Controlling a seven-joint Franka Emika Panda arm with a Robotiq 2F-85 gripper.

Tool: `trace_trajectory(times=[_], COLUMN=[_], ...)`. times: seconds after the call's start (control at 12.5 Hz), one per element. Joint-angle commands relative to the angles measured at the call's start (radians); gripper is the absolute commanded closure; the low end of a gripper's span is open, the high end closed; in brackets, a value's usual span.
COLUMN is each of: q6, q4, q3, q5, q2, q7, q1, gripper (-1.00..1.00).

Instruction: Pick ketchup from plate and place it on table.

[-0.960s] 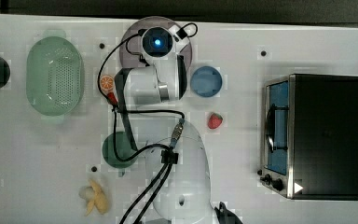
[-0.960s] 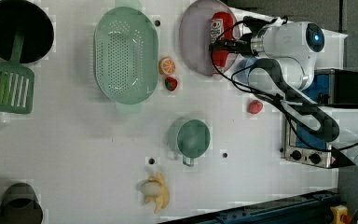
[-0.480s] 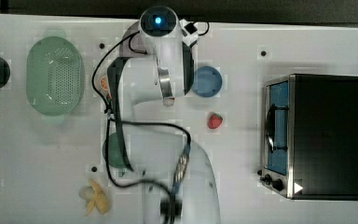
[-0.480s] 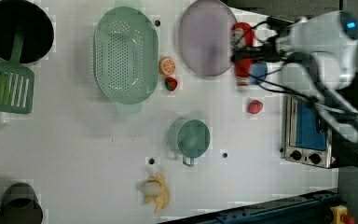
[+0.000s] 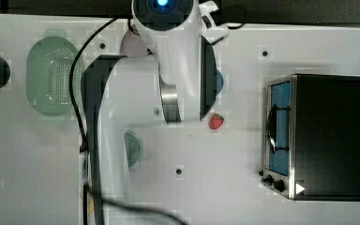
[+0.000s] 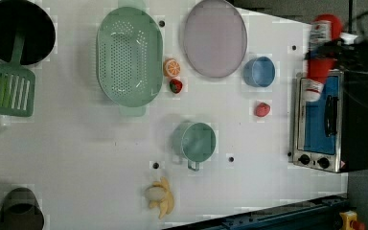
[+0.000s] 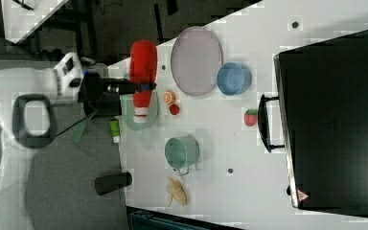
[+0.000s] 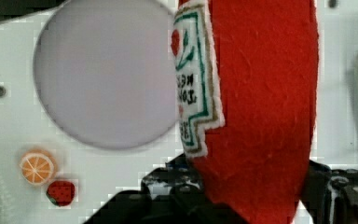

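My gripper (image 7: 141, 88) is shut on the ketchup (image 7: 142, 72), a red bottle with a white label, and holds it high above the table (image 6: 76, 158). In the left view the ketchup (image 6: 320, 52) hangs by the oven's upper corner, with the dark gripper (image 6: 338, 48) on its right side. In the wrist view the ketchup (image 8: 256, 107) stands between my fingers (image 8: 168, 196), beside the plate (image 8: 105, 74). The lilac plate (image 6: 214, 44) lies bare on the table. In the top view my arm hides the bottle and most of the plate (image 5: 131, 44).
A blue dish (image 6: 258, 72) sits to the left view's right of the plate, a green basket (image 6: 129, 57) to its left. A toaster oven (image 6: 333, 124), strawberries (image 6: 262, 109) (image 6: 175, 86), an orange slice (image 6: 171, 67), a green mug (image 6: 196, 141) and a banana (image 6: 160, 196) are around.
The ketchup has come off the plate and risen with my gripper, moving toward the left view's right. The plate is now bare.
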Motion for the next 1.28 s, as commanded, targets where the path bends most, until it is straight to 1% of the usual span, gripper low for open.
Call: trace_trajectory(times=[0.08, 0.24, 0.48, 0.64, 0.8, 1.04, 1.12, 1.28], q6=[-0.009, 0.073, 0.240, 0.334, 0.465, 0.618, 0.642, 0.686], q4=[-0.167, -0.289, -0.464, -0.553, -0.626, -0.702, -0.719, -0.739], q3=[-0.006, -0.011, -0.035, -0.046, -0.051, -0.054, -0.054, -0.054], q5=[0.009, 0.014, 0.061, 0.091, 0.113, 0.113, 0.113, 0.113], q2=[-0.040, -0.105, -0.155, -0.140, -0.109, -0.048, -0.028, -0.005], q7=[0.164, 0.166, 0.166, 0.166, 0.166, 0.166, 0.166, 0.166], q1=[-0.034, -0.046, -0.056, -0.059, -0.061, -0.061, -0.061, -0.060], gripper=[-0.20, -0.20, -0.20, -0.20, -0.20, -0.20, -0.28, -0.70])
